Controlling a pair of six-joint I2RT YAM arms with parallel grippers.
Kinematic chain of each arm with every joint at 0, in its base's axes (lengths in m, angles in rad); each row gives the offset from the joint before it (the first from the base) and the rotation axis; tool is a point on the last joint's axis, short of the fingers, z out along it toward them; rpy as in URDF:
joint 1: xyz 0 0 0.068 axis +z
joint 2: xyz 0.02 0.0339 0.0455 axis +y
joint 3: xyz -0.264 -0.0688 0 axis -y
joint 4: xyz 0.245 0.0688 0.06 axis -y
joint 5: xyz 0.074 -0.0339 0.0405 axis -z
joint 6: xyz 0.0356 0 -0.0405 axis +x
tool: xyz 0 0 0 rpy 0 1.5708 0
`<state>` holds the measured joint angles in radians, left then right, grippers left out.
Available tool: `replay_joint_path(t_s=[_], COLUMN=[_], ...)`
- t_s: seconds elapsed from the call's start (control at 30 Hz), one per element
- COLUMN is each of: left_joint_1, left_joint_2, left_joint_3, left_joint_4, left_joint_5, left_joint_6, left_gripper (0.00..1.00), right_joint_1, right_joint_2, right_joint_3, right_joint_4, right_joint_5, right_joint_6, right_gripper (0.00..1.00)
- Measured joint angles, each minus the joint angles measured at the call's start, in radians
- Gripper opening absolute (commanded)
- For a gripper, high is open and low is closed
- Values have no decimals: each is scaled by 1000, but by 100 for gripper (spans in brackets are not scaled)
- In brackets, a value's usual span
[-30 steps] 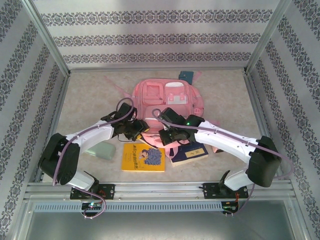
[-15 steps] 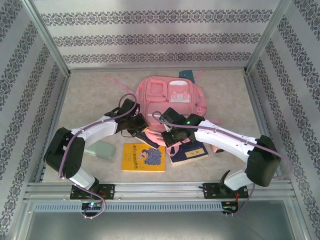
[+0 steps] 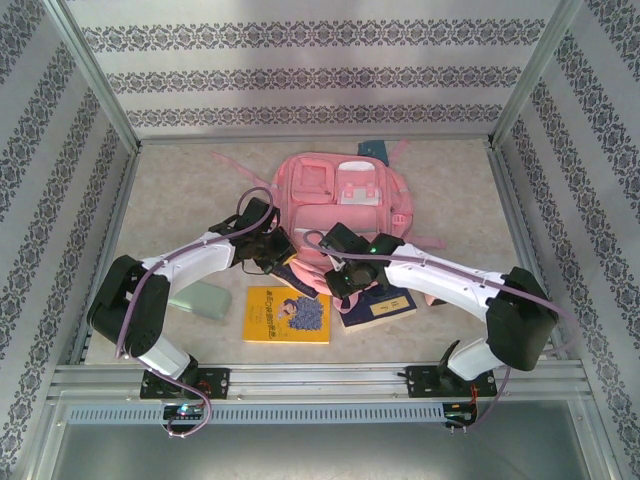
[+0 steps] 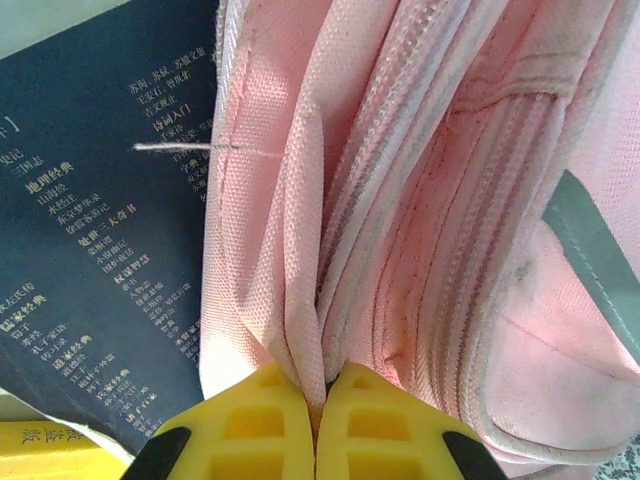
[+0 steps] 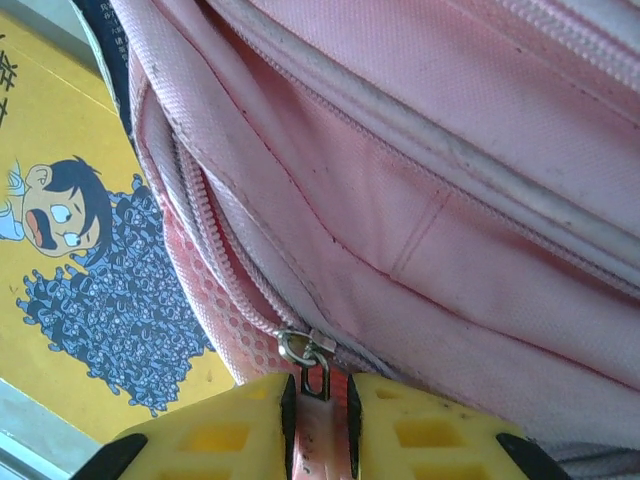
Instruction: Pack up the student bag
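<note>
The pink student bag (image 3: 335, 195) lies flat at mid-table, front pockets up. My left gripper (image 3: 275, 255) is at its near left edge; in the left wrist view the yellow fingers (image 4: 260, 425) are shut on a fold of the bag's pink fabric (image 4: 300, 300). My right gripper (image 3: 340, 280) is at the bag's near edge. In the right wrist view its jaws (image 5: 318, 410) stand slightly apart, with the metal zipper pull (image 5: 312, 365) and its pink tab lying between them. The zipper runs off up-left, partly undone.
A yellow cartoon book (image 3: 288, 315) lies near the front, and a dark blue book (image 3: 380, 305) sits under the right arm. Another dark book (image 4: 90, 250) pokes out beneath the bag. A pale green pouch (image 3: 205, 300) is at left, a teal item (image 3: 372, 152) behind the bag.
My left gripper moved up to the bag's edge and shut on its fabric. The right gripper's jaws have just parted a little around the zipper pull. The bag shifted slightly.
</note>
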<state>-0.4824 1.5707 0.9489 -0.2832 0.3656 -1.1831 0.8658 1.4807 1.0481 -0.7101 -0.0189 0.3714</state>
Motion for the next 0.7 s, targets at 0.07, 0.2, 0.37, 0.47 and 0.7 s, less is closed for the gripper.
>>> replay_joint_path(t_s=[0.07, 0.2, 0.37, 0.47, 0.7], left_joint_1=[0, 0, 0, 10, 69], left_joint_2=[-5, -8, -9, -18, -74], left_joint_3=[0, 0, 12, 18, 35], left_joint_4=[-2, -3, -21, -35, -84], left_joint_5=[-1, -3, -5, -4, -4], left_joint_6=[0, 1, 6, 16, 47], left_gripper=[0, 0, 0, 0, 0], right_joint_1=[0, 0, 0, -5, -51], right_joint_2=[-18, -42, -57, -70, -108], right_joint_3=[-11, -27, -32, -32, -36], right_joint_4=[3, 7, 6, 0, -27], right_joint_5=[1, 2, 3, 3, 3], right_joint_6=[3, 12, 13, 5, -37], right_gripper=[12, 0, 0, 0, 0])
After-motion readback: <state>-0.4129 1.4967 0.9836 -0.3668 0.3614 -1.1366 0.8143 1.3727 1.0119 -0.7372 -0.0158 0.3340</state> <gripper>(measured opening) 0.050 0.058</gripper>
